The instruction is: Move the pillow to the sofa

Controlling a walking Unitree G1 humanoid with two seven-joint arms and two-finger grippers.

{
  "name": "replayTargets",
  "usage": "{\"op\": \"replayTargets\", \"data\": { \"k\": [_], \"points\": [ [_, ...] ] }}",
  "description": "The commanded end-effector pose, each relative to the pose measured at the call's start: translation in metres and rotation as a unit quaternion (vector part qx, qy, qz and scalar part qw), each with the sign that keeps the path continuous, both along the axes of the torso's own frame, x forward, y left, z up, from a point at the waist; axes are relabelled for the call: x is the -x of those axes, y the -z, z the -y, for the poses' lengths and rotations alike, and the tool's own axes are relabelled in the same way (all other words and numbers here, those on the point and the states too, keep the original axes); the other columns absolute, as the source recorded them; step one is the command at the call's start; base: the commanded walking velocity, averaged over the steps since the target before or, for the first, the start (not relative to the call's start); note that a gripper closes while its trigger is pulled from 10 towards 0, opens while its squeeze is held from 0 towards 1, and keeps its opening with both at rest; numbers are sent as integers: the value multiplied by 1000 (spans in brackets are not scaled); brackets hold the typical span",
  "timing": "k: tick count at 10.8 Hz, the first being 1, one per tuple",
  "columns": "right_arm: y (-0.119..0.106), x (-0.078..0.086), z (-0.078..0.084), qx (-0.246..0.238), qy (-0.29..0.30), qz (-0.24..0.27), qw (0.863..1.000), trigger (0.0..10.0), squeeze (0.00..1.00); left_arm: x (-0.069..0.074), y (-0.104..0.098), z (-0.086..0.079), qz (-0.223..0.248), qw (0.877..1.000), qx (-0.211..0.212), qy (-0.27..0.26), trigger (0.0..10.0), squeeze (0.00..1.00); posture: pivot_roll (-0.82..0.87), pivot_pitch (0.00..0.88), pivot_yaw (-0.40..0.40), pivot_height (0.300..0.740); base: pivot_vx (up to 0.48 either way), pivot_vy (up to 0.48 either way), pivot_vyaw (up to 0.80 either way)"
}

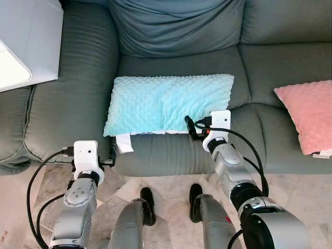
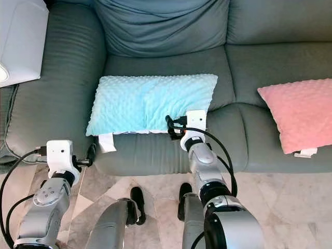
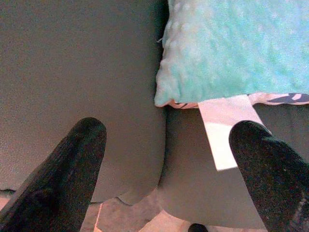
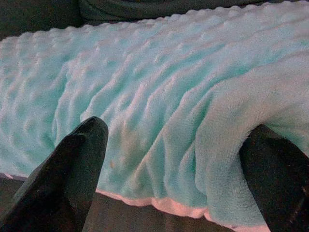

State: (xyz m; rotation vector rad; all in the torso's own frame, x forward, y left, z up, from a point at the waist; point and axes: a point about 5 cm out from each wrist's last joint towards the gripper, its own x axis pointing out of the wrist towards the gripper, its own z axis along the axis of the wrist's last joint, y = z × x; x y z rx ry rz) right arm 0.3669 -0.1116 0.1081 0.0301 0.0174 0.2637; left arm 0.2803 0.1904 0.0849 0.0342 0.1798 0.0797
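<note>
The right gripper (image 1: 191,126) is hiding part of the turquoise pillow's (image 1: 166,104) front edge on the sofa seat (image 1: 176,65), its spread fingers straddling a fold; the left gripper (image 3: 169,159) is hanging released near the seat's front-left corner.

our two arms are silver metal with rounded joints, each wrist topped by a white boxy camera block. black cables loop along both forearms. the left gripper (image 3: 164,193) and right gripper (image 4: 174,169) have ribbed black fingers. black feet below.

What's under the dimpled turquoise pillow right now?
The dimpled turquoise pillow lies on the grey-green sofa's seat cushion. A white tag sticks out at its front left corner. Anything else beneath is covered.
</note>
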Motion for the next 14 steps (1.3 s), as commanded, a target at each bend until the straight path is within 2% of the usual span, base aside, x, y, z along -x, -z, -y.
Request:
{"op": "replayTargets", "data": {
  "k": [1,3,4,5,6,7,9,10,12,14],
  "points": [
    [17,8,-3,29,-12,-35,999,10000,0,8,10,-4,-21,1000,4,-10,10000,0,20,467,100,740,0,0,0],
    [32,18,7,65,-8,-57,996,10000,0,8,13,-7,-23,1000,5,-16,10000,0,-9,462,88,740,0,0,0],
    [43,24,17,87,8,-75,993,10000,0,7,14,-4,-24,1000,8,-16,10000,0,-19,457,86,740,0,0,0],
    [61,36,36,115,45,-108,986,10000,0,6,14,1,-21,1000,13,-11,10000,0,-21,451,84,740,0,0,0],
    [71,46,48,136,71,-119,981,10000,0,3,14,2,-20,1000,15,-11,10000,0,-33,440,80,740,0,0,0],
    [73,56,53,142,85,-111,980,10000,0,-1,14,1,-20,1000,15,-11,10000,0,-53,422,74,740,0,0,0],
    [68,68,48,143,81,-75,984,10000,0,-8,14,3,-14,1000,16,-7,10000,0,-86,374,67,740,0,0,0],
    [70,70,44,144,73,-73,984,10000,0,-11,17,4,-18,1000,14,-3,10000,0,-97,346,64,740,0,0,0],
    [72,82,36,133,50,-82,986,10000,0,-3,35,-5,-40,999,-5,-1,10000,0,-112,280,61,740,0,0,0],
    [51,67,26,67,24,-33,997,10000,0,-1,48,-8,-53,998,-16,-1,10000,0,-120,262,71,740,0,0,0]
  ]
}}
